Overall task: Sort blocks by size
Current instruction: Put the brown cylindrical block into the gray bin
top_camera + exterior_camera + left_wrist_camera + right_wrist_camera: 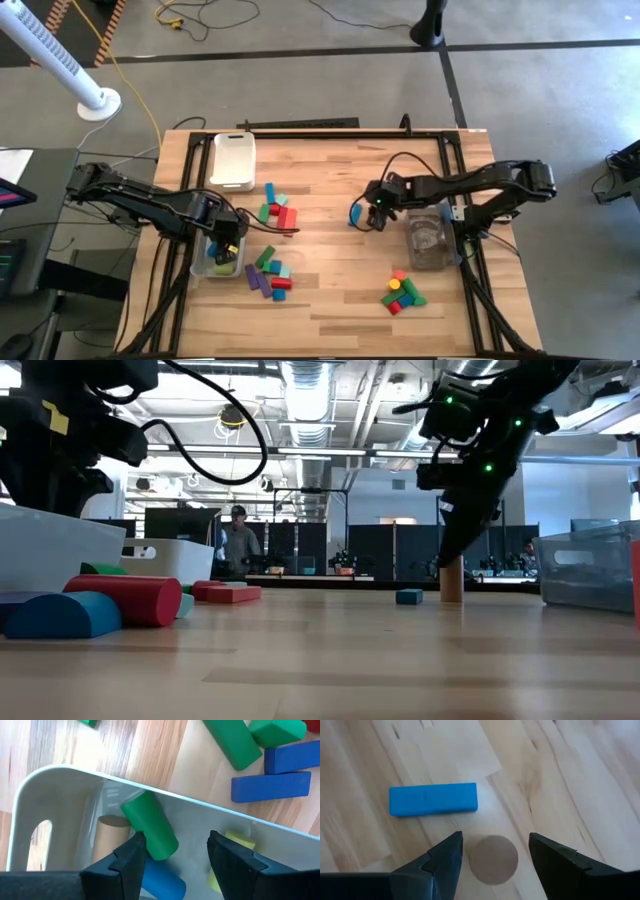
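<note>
Tan cylinder [493,859] between open right gripper [495,862] fingers

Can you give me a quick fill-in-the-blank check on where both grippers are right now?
1. The left gripper hangs open over a clear bin holding a ____ cylinder just beyond its fingers.
2. The right gripper is open above an upright ____ cylinder.
3. Beside that cylinder lies a ____ bar.
4. In the high view, the white tray sits nearer the ____ arm.

Missing words: green; tan; blue; left
</note>
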Tool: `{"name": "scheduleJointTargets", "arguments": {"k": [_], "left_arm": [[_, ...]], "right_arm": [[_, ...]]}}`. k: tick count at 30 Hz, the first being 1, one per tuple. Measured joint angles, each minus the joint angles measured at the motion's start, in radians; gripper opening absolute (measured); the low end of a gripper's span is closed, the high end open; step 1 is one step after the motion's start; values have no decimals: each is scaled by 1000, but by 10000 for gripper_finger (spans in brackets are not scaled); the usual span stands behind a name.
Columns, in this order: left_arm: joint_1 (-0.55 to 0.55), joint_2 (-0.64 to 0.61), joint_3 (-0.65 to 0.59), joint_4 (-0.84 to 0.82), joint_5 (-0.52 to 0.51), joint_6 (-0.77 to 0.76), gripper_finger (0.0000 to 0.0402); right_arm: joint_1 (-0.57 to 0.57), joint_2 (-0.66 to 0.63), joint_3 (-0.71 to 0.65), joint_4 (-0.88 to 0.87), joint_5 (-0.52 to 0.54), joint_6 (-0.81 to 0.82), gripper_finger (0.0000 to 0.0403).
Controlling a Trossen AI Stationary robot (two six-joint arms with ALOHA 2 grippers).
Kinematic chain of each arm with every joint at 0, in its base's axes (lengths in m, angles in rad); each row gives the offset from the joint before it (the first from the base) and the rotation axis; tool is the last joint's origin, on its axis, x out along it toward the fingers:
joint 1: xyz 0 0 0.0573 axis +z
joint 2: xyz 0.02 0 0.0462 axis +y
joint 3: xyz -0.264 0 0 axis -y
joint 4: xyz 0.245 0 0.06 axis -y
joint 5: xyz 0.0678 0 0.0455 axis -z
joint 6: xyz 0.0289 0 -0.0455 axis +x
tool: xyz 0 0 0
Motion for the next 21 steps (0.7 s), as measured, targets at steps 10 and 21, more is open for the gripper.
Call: {"name": "scheduleJointTargets", "arguments": {"k": [10, 21], "left_arm": [[3, 0, 0, 2, 0, 21, 202], [3, 0, 102, -39, 0, 69, 202]], "right_arm": [[-26, 17, 0, -15, -44, 0, 204], [-4, 14, 0, -10, -55, 15, 154]]}}
